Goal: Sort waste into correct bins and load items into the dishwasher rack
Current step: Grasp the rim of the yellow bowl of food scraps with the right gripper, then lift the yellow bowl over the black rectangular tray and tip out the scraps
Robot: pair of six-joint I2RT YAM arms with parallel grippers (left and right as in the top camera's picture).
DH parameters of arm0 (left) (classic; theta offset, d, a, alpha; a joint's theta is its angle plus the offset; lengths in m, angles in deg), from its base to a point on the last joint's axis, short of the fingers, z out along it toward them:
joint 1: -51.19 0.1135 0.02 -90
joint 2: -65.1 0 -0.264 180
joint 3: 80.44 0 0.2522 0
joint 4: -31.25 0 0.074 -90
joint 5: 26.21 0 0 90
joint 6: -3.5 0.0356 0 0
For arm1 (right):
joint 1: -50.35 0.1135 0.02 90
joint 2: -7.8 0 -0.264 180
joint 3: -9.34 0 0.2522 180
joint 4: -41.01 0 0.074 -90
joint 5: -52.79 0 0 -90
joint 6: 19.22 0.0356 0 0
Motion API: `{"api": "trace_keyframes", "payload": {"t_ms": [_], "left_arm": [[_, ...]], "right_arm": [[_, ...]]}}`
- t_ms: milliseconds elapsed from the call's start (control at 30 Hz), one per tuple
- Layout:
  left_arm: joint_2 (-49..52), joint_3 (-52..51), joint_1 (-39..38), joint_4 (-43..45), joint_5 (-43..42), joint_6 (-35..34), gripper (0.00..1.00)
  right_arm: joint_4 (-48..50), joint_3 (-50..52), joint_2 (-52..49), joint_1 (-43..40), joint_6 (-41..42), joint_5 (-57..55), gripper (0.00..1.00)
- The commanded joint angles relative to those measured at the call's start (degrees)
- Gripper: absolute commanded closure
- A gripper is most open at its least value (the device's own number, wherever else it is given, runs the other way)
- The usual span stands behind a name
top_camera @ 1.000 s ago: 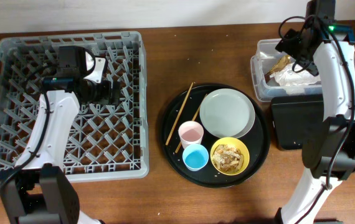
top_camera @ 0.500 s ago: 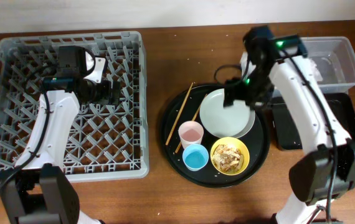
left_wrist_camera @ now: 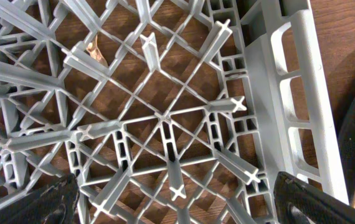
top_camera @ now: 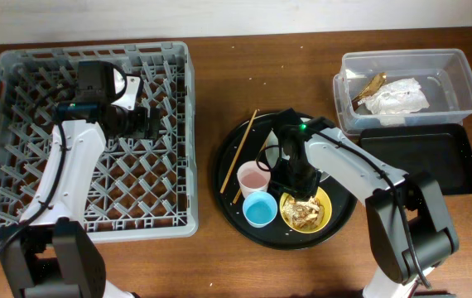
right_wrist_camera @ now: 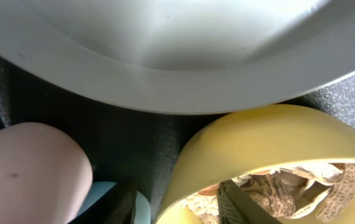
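Note:
My right gripper (top_camera: 296, 184) (right_wrist_camera: 180, 208) is low on the round black tray (top_camera: 228, 190), open, jaws astride the far left rim of the yellow bowl (top_camera: 315, 213) (right_wrist_camera: 258, 137). One finger is inside by the food scraps (right_wrist_camera: 302, 183), and a gap shows between the other finger and the wall. The grey-white plate (right_wrist_camera: 165, 50) lies just beyond, largely under the arm from overhead. The pink cup (top_camera: 253, 176) and blue cup (top_camera: 259, 209) stand left of the bowl, the chopsticks (top_camera: 240, 151) further left. My left gripper (top_camera: 149, 124) (left_wrist_camera: 184, 208) hangs open and empty over the dishwasher rack (top_camera: 128, 190).
The clear tub (top_camera: 459, 74) at the back right holds the white napkin (top_camera: 397, 95) and the gold wrapper (top_camera: 368, 84). The shallow black rectangular tray (top_camera: 422, 157) lies just in front of it. The rack's right wall (left_wrist_camera: 289, 112) is close to the round tray.
My right arm has swung from the clear tub across the plate and down to the yellow bowl's rim, its jaws narrowing. The left arm has not moved.

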Motion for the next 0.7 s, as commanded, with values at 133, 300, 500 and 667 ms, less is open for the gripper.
{"api": "trace_keyframes", "payload": {"t_ms": [133, 300, 500, 667], "left_arm": [[0.28, 0.96, -0.11, -0.04, -0.59, 0.52, 0.01], [0.28, 0.96, -0.11, -0.04, -0.59, 0.52, 0.01], [0.28, 0.96, -0.11, -0.04, -0.59, 0.52, 0.01], [0.28, 0.96, -0.11, -0.04, -0.59, 0.52, 0.01]], "right_arm": [[-1.95, 0.48, 0.57, 0.20, 0.68, -3.50, 0.96], [-4.76, 0.04, 0.59, 0.20, -8.98, -5.07, 0.96], [-24.96, -22.97, 1.36, -2.05, -21.14, -9.42, 0.96], [-27.58, -28.57, 6.99, -13.62, -41.29, -3.10, 0.96]]}}
